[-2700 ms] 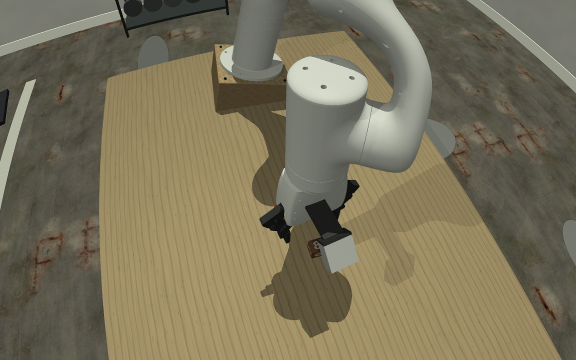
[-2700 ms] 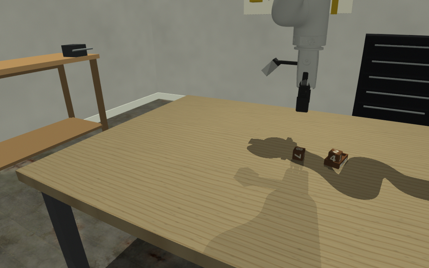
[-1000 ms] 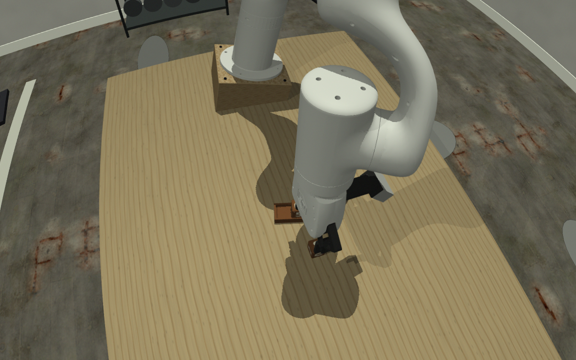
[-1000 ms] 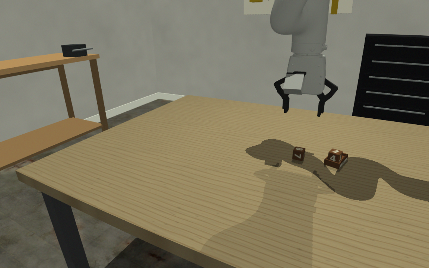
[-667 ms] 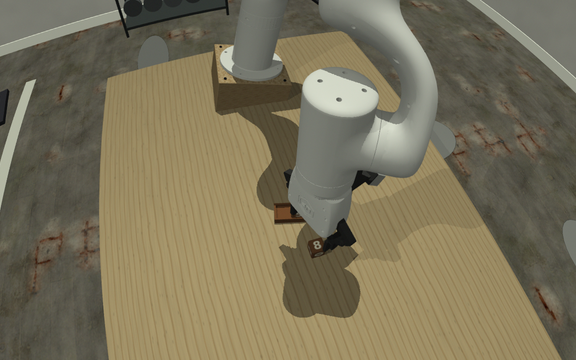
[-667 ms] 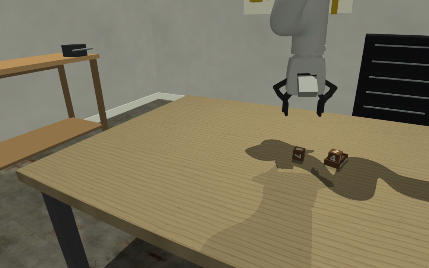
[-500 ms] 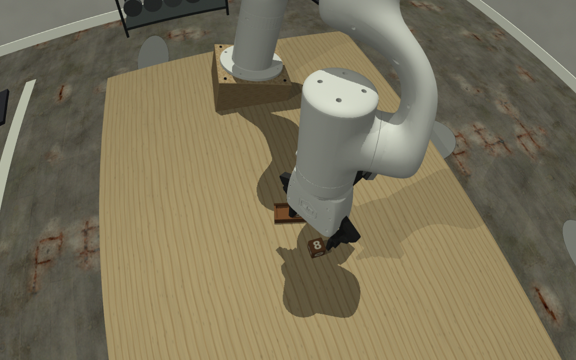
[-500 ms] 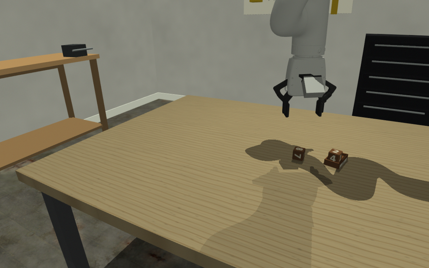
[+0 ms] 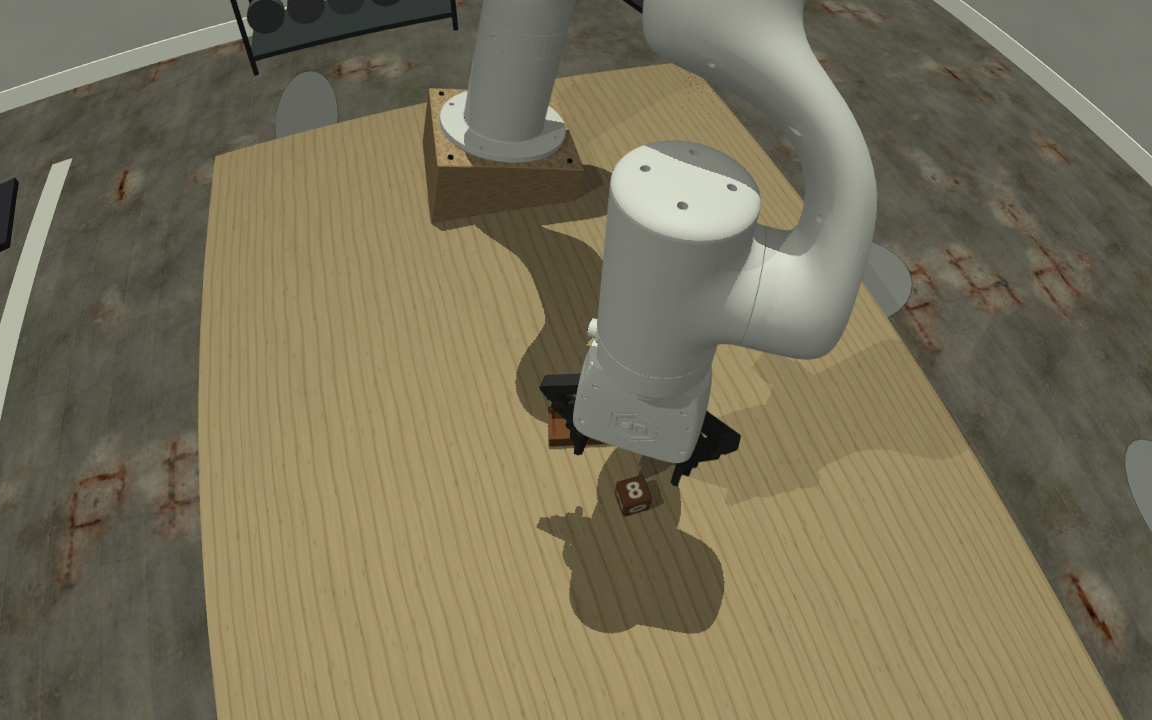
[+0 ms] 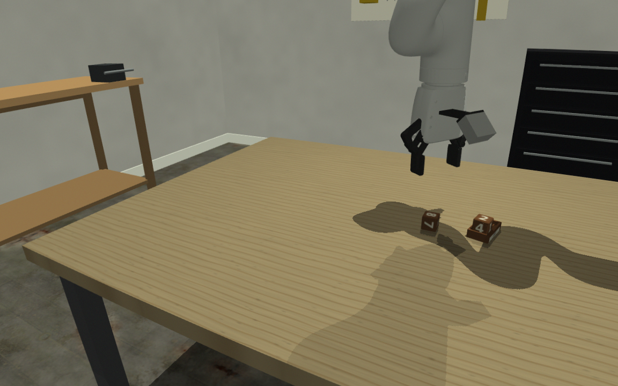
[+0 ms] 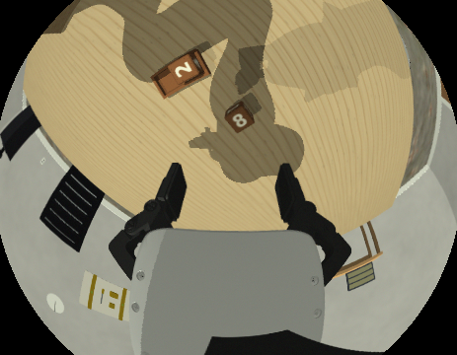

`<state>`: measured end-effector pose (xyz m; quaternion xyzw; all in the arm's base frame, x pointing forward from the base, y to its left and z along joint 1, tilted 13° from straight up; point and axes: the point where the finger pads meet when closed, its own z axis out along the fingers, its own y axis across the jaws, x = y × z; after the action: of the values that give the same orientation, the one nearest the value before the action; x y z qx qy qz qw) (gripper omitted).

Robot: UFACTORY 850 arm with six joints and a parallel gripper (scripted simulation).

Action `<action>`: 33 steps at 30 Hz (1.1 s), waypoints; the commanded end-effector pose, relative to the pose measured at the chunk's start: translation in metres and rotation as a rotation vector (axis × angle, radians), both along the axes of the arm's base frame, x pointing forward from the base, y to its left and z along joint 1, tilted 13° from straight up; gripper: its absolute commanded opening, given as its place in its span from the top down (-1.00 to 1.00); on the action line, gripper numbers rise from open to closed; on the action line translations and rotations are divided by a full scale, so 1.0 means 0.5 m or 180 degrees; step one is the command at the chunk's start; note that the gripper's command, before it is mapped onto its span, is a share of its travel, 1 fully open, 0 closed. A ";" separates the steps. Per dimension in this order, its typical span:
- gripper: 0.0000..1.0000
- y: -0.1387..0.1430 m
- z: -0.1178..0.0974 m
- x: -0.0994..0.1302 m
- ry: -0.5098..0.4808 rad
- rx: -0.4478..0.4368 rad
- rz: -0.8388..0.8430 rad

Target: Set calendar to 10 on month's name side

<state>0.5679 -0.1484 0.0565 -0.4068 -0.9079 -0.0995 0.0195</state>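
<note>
A dark brown cube (image 9: 633, 494) (image 10: 429, 221) (image 11: 239, 117) stands flat on the table outside the tray. It shows 8 on top, 0 toward the top camera and 7 toward the exterior camera. A lighter brown cube (image 10: 483, 223) (image 11: 183, 69) sits in one end of the tray (image 9: 562, 431) (image 10: 477, 236) (image 11: 168, 86), with 2 on top and 4 toward the exterior camera. The tray's other end is empty. Pale lettering on its long side is too small to read. My gripper (image 9: 627, 464) (image 10: 435, 169) (image 11: 230, 175) is open and empty, high above the table. It hides the tray cube in the top view.
The arm's wooden base block (image 9: 508, 192) stands at the back of the table (image 9: 338, 447) (image 10: 254, 230). A wooden shelf (image 10: 52, 91) and a black drawer cabinet (image 10: 578, 114) stand beyond the table.
</note>
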 end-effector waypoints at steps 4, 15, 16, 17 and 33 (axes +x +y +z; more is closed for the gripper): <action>-1.00 0.003 -0.002 0.002 -0.0208 0.0013 0.0707; -1.00 0.009 -0.008 0.001 -0.0418 -0.0045 0.1718; -1.00 0.009 -0.008 0.001 -0.0418 -0.0045 0.1718; -1.00 0.009 -0.008 0.001 -0.0418 -0.0045 0.1718; -1.00 0.018 -0.018 0.001 -0.0751 -0.0140 0.3335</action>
<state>0.5676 -0.1396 0.0476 0.0612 -0.9930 -0.0967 -0.0282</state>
